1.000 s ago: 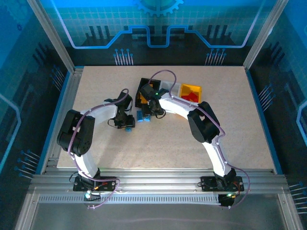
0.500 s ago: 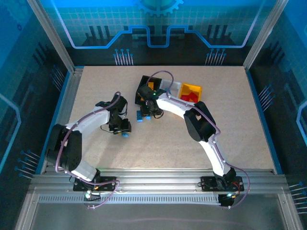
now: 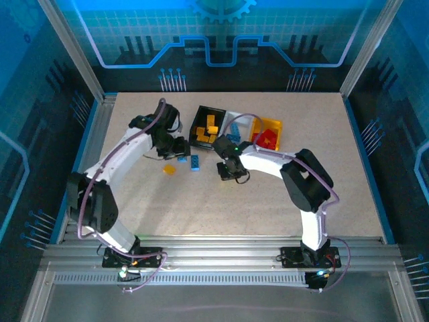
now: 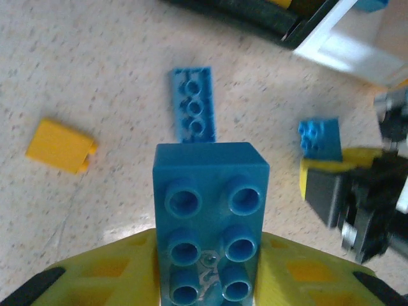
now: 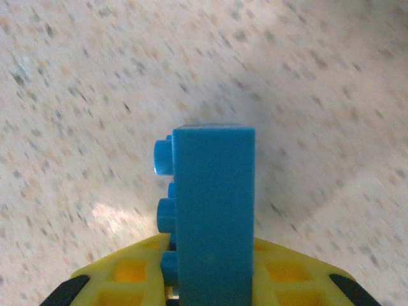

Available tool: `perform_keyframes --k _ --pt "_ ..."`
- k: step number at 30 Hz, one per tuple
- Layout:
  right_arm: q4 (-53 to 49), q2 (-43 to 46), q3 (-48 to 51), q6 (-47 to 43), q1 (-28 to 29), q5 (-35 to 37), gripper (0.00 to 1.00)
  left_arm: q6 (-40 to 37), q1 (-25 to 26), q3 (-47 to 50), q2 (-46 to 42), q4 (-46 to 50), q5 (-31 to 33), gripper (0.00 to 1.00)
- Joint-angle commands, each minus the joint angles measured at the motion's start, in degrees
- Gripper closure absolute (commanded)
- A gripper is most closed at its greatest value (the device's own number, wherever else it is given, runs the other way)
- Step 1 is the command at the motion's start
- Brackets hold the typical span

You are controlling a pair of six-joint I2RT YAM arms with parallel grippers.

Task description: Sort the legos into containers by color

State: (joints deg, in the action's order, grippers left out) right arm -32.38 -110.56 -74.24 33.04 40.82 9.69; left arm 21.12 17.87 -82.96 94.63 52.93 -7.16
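Observation:
My left gripper (image 3: 178, 151) (image 4: 209, 236) is shut on a blue lego brick (image 4: 210, 191), studs facing the camera, just left of the black container (image 3: 198, 121). Over bare table in front of the containers, my right gripper (image 3: 230, 170) (image 5: 213, 239) is shut on another blue brick (image 5: 213, 185), held on edge. The white container (image 3: 242, 119) adjoins the black one, and the yellow container stands beyond the white. Loose on the table lie a long blue lego (image 3: 195, 162) (image 4: 193, 113) and a yellow lego (image 3: 169, 170) (image 4: 60, 145).
The black container holds yellow-orange bricks (image 3: 210, 127), the white one blue bricks (image 3: 233, 137), the yellow one red bricks (image 3: 267, 137). In the left wrist view a small blue brick (image 4: 319, 138) shows at the tip of the right arm's head (image 4: 363, 204). Metal rails border the table.
The right gripper has closed on a blue brick and moved right and toward me, away from the black container. The left arm has swung back toward that container with its blue brick.

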Motion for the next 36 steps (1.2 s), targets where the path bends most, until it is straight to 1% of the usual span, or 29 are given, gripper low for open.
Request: perform_keyframes --k 1,7,10,13,14,15,16,17,20,22,24,27,28,30,31,32,33,36 --pt "2.4 6.9 3.3 -1.5 -1.5 0.4 0.85 1.2 1.6 -7.7 5.9 2.1 -2.6 0.62" --pt "0.7 19.6 9.4 -0.3 -4.2 -0.7 0.86 2.3 6.8 -26.3 20.8 2.3 -3.7 0.62" --pt "-0.7 23.5 9.6 -0.3 -5.9 -0.6 0.85 3.2 8.7 -36.7 29.0 3.1 -4.8 0.62" --pt "-0.9 25.4 8.6 -0.8 -8.2 -0.9 0.85 3.5 9.9 -46.5 36.4 4.5 -5.3 0.61" --pt "-0.9 25.5 8.1 -1.1 -8.9 -1.2 0.85 3.6 10.0 -49.6 38.5 5.2 -5.5 0.58" --pt "-0.9 25.2 7.2 -1.5 -9.7 -1.5 0.85 3.7 10.1 -53.1 40.9 6.2 -6.1 0.53" --pt "-0.8 24.6 6.1 -2.0 -10.4 -1.8 0.85 3.9 10.0 -55.9 43.1 7.0 -6.3 0.44" --pt "-0.8 24.0 5.0 -2.3 -10.9 -2.3 0.85 4.1 10.0 -58.4 44.6 7.7 -6.5 0.40" --pt "-0.5 20.7 0.6 -3.5 -12.4 -3.2 0.84 4.9 9.5 -62.1 46.5 8.9 -6.8 0.34" --pt "-0.1 17.8 -2.8 -3.9 -13.0 -3.7 0.84 5.2 8.8 -61.4 44.9 9.3 -6.8 0.32" --pt "0.1 14.4 -5.9 -3.9 -13.4 -4.3 0.84 4.9 8.2 -58.5 41.6 9.7 -5.8 0.30" --pt "0.0 8.2 -11.7 -4.4 -13.5 -5.0 0.82 4.3 6.4 -48.8 33.8 8.9 -2.9 0.30" --pt "-0.1 6.3 -13.4 -4.5 -13.6 -5.1 0.80 4.3 5.6 -44.5 31.0 8.1 -2.2 0.29" --pt "-0.1 2.7 -16.6 -4.4 -13.7 -4.7 0.65 4.1 3.8 -36.3 24.7 6.8 -0.7 0.27" --pt "0.0 1.3 -17.9 -4.4 -13.7 -4.3 0.55 3.6 2.9 -32.3 21.8 6.3 0.3 0.26" --pt "0.1 0.5 -18.9 -4.4 -13.7 -4.1 0.49 3.2 2.1 -29.4 19.3 6.2 1.3 0.26" --pt "0.2 -0.2 -20.0 -5.1 -13.3 -3.7 0.46 2.8 1.0 -25.5 16.7 6.1 2.4 0.25" --pt "-0.6 -1.6 -23.2 -8.7 -10.3 -2.3 0.44 2.7 -2.8 -14.6 10.0 4.3 2.7 0.24"
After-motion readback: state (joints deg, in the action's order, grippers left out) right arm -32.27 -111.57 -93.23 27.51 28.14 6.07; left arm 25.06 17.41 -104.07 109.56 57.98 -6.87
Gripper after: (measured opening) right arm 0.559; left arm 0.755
